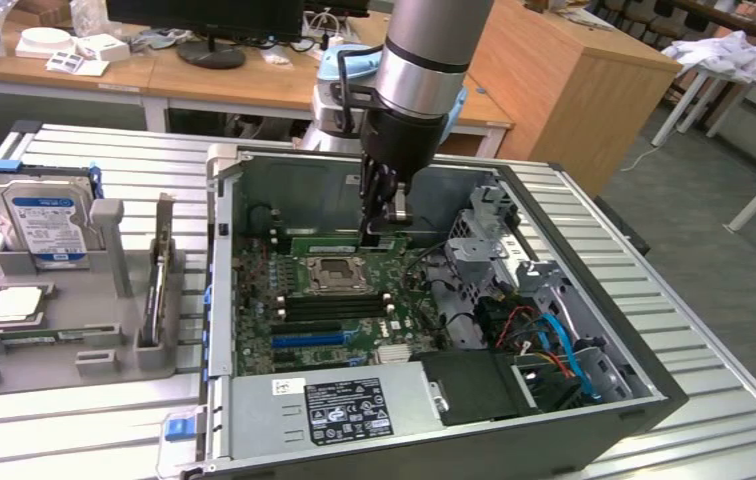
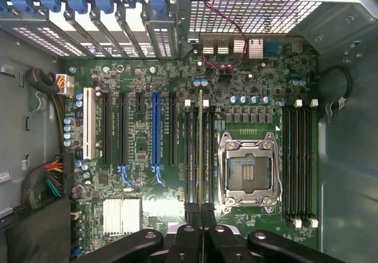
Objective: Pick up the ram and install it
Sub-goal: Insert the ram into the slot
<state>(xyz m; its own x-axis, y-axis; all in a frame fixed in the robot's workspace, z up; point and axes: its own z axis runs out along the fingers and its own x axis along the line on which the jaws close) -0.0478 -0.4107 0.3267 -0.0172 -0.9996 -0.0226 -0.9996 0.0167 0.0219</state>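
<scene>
Gripper [image 2: 201, 208] clamped on the thin flat green ram [image 2: 201, 153], edge-down at 12 o'clock of the square metal socket [image 1: 335, 272], exterior view.

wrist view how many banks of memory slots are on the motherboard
2. The first bank lies beside the processor socket, where the gripper holds the ram edge-on. The second bank lies on the socket's opposite side. None seems hidden.

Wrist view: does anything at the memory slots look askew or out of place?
Nothing stands out. The long, thin green ram stick, seen edge-on in the gripper, runs straight along the black memory slots beside the silver processor socket.
</scene>
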